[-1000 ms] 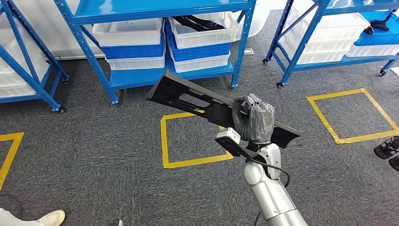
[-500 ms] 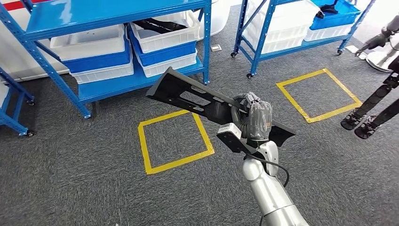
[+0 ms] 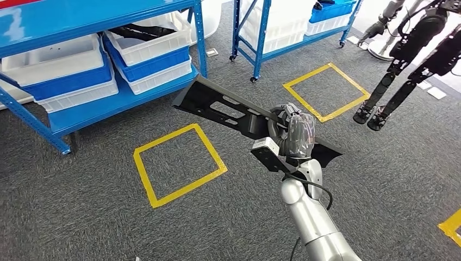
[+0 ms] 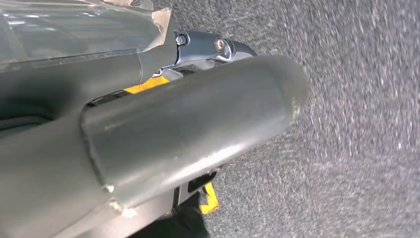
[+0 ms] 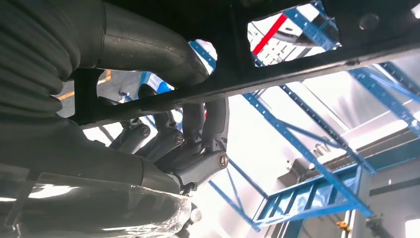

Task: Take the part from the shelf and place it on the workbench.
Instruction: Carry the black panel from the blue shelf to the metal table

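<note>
A long black flat part (image 3: 217,106) with cut-out slots is held in the air over the carpet, tilted, its far end toward the blue shelf. My right hand (image 3: 296,136) grips it near its nearer end, fingers wrapped round the part's edge. In the right wrist view the part (image 5: 307,59) crosses above the curled fingers (image 5: 198,144). My left hand (image 4: 188,124) hangs over the grey carpet, its thick thumb stretched out with nothing in it.
A blue shelf (image 3: 108,100) with white and blue bins stands at the back left, a second blue shelf (image 3: 261,32) behind the part. Yellow tape squares (image 3: 176,163) (image 3: 326,89) mark the carpet. Another robot's dark legs (image 3: 397,70) stand at the right.
The whole picture has shifted left as the camera turned right: the shelves slid left and another robot's legs came into sight. The part stays in my right hand's grip.
</note>
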`<action>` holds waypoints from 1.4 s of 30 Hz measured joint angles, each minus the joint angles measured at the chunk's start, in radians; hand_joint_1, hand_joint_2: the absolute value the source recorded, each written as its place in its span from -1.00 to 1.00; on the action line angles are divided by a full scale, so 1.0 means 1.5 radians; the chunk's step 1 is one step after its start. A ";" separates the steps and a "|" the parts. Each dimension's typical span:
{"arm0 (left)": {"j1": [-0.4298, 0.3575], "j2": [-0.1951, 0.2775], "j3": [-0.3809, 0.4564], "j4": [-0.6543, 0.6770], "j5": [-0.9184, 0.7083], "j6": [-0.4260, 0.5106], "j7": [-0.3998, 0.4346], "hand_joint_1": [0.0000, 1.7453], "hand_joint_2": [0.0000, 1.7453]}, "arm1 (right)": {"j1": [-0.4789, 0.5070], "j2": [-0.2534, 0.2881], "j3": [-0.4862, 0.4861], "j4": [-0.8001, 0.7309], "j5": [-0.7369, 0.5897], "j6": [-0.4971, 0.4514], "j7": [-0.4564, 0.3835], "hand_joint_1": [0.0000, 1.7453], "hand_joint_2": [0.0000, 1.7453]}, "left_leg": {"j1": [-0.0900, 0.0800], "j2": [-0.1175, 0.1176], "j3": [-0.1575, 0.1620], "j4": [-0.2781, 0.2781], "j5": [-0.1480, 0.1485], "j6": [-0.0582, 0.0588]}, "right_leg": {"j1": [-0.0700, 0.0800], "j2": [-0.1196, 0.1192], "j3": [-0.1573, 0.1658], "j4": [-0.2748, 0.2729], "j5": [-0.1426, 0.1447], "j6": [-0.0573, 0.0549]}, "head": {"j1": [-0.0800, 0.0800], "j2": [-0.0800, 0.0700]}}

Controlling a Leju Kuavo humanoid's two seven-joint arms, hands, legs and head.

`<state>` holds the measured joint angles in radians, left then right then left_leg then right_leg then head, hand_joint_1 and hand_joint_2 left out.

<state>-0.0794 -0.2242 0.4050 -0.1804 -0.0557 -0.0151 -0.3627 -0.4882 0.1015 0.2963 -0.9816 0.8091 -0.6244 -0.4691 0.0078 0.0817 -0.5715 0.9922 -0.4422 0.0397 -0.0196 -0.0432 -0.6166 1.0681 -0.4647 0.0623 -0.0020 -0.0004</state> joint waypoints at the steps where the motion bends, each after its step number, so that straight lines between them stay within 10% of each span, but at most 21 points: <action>1: 0.000 0.000 0.000 0.000 -0.001 -0.002 0.000 -1.00 -1.00 | -0.001 0.001 0.000 0.000 0.000 0.000 0.000 1.00 1.00 | -0.002 0.006 0.000 0.001 -0.001 -0.003 | 0.002 -0.012 0.019 -0.033 0.009 -0.004 | -0.001 0.000; 5: -0.003 0.000 0.001 0.000 -0.006 -0.004 0.003 -1.00 -1.00 | -0.002 0.001 0.000 0.000 0.002 -0.001 0.001 1.00 1.00 | -0.002 0.024 0.001 0.005 -0.004 -0.018 | 0.004 -0.001 0.022 -0.053 0.021 -0.025 | -0.003 0.000; 10: -0.003 0.000 0.001 0.000 -0.006 -0.004 0.003 -1.00 -1.00 | 0.000 0.007 -0.001 0.000 0.011 0.001 0.007 1.00 1.00 | 0.005 -0.051 -0.068 0.167 -0.098 -0.029 | -0.002 0.039 0.017 -0.056 0.031 -0.044 | -0.006 0.000; 12: -0.003 0.000 0.001 0.000 -0.006 -0.004 0.003 -1.00 -1.00 | 0.004 0.009 -0.001 0.000 0.014 0.003 0.009 1.00 1.00 | 0.005 -0.056 -0.081 0.198 -0.098 -0.029 | 0.000 0.057 0.016 -0.055 0.033 -0.045 | -0.006 0.000; 16: -0.004 0.000 0.002 0.000 -0.002 -0.003 0.002 -1.00 -1.00 | 0.007 0.010 -0.002 -0.006 0.018 0.008 0.014 1.00 1.00 | 0.006 -0.091 -0.003 0.044 -0.023 -0.017 | 0.003 0.093 0.013 -0.052 0.037 -0.038 | -0.006 0.000; 19: -0.004 0.000 0.003 0.000 0.003 -0.002 0.001 -1.00 -1.00 | 0.009 0.012 -0.004 -0.014 0.020 0.009 0.014 1.00 1.00 | 0.004 -0.096 0.012 0.009 -0.018 -0.011 | 0.003 0.114 0.004 -0.054 0.045 -0.026 | -0.006 0.000; 22: -0.005 -0.001 0.004 -0.001 0.008 -0.002 0.000 -1.00 -1.00 | 0.012 0.011 -0.005 -0.021 0.021 0.010 0.014 1.00 1.00 | 0.005 -0.070 0.015 -0.005 -0.006 0.001 | 0.006 0.082 -0.020 -0.026 0.032 -0.021 | -0.003 0.000; 24: -0.005 -0.002 0.006 -0.001 0.009 -0.002 -0.001 -1.00 -1.00 | 0.013 0.012 -0.005 -0.024 0.023 0.012 0.014 1.00 1.00 | 0.004 -0.052 0.014 -0.008 -0.003 0.005 | 0.005 0.047 -0.060 0.055 -0.007 -0.024 | 0.000 0.000; 27: -0.004 -0.002 0.009 -0.001 0.010 -0.002 -0.001 -1.00 -1.00 | 0.016 0.012 -0.005 -0.025 0.025 0.014 0.015 1.00 1.00 | 0.003 -0.023 0.012 -0.008 -0.003 0.005 | 0.000 0.036 -0.097 0.144 -0.036 -0.014 | 0.001 0.000; 30: -0.005 -0.002 0.011 -0.001 0.010 -0.004 -0.001 -1.00 -1.00 | 0.015 0.012 -0.005 -0.025 0.029 0.015 0.017 1.00 1.00 | 0.003 0.002 0.013 -0.005 -0.006 -0.001 | -0.007 0.003 -0.028 0.029 0.001 0.004 | 0.002 0.000; 33: -0.006 -0.002 0.013 -0.001 0.010 -0.006 -0.001 -1.00 -1.00 | 0.013 0.013 -0.005 -0.025 0.037 0.013 0.020 1.00 1.00 | -0.005 0.021 0.014 0.001 -0.013 -0.012 | -0.001 -0.028 0.015 -0.049 0.020 -0.003 | 0.001 0.000; 36: -0.006 -0.002 0.014 -0.002 0.010 -0.009 -0.001 -1.00 -1.00 | 0.013 0.013 -0.005 -0.026 0.045 0.010 0.025 1.00 1.00 | 0.000 0.028 0.013 0.007 -0.021 -0.021 | -0.002 0.000 0.011 -0.049 0.026 -0.018 | -0.001 0.000; 40: -0.005 -0.002 0.014 -0.002 0.009 -0.012 0.002 -1.00 -1.00 | 0.013 0.015 -0.007 -0.028 0.049 0.009 0.029 1.00 1.00 | 0.007 -0.045 -0.045 0.144 -0.102 -0.027 | -0.004 0.033 0.010 -0.051 0.032 -0.037 | -0.004 0.000; 42: -0.004 -0.001 0.014 -0.002 0.009 -0.015 0.003 -1.00 -1.00 | 0.015 0.015 -0.007 -0.028 0.050 0.009 0.030 1.00 1.00 | 0.007 -0.055 -0.075 0.203 -0.117 -0.027 | -0.002 0.053 0.010 -0.050 0.032 -0.038 | -0.005 0.000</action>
<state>-0.0856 -0.2261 0.4262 -0.1827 -0.0416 -0.0371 -0.3579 -0.4663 0.1242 0.2852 -1.0231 0.8844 -0.6111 -0.4234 0.0189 -0.0008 -0.6835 1.2973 -0.6182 -0.0003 -0.0224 0.0367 -0.6019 0.9924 -0.4162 0.0047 -0.0095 -0.0004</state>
